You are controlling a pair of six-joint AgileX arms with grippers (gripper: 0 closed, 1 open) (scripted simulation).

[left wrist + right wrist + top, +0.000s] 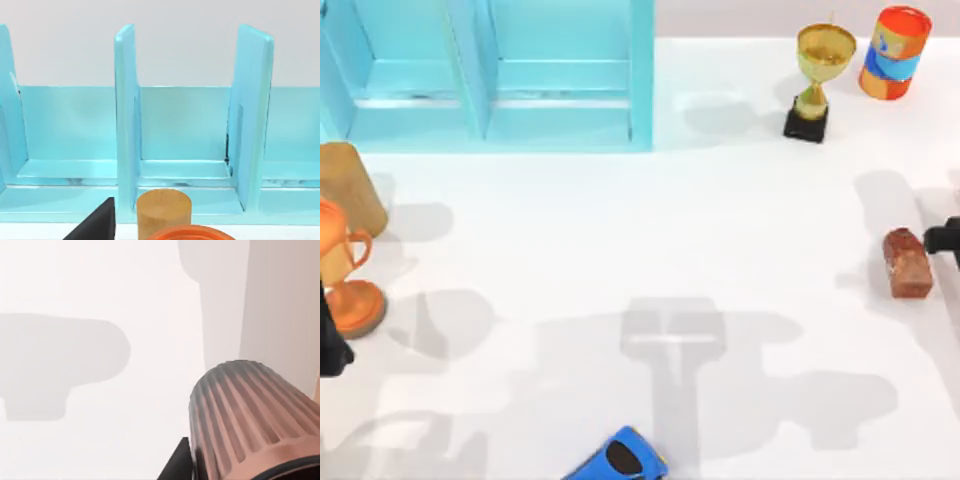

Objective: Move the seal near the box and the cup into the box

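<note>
At the far left of the table a tan wooden block (348, 186) and an orange trophy (344, 270) stand near the left edge, and my left gripper (332, 345) is a dark shape just below the trophy; I cannot tell whether its fingers are spread or pressed together. From the left wrist camera the blue box (180, 130) faces this arm, its upright dividers splitting it into open compartments, with the wooden block just in front of it. In the top view the box (560, 120) fills the upper left of the table. A small blue toy car (620, 458) lies at the bottom edge near the middle. Further right, at the back, stand a gold trophy (817, 80) on a black base and, beside it, an orange and blue can (894, 52). The seal (907, 262) lies flat near the right edge, well apart from the box, its long axis running from upper left to lower right. My right gripper (945, 238) sits at the seal's upper right end, just beside it or touching it; whether it is pinching anything cannot be told. The right wrist camera has the ribbed cup (250, 420) close by, mouth turned toward the lens. The right arm is plainly the nearer to the seal, and the box lies far to the seal's left and back, so any carry goes that way.
</note>
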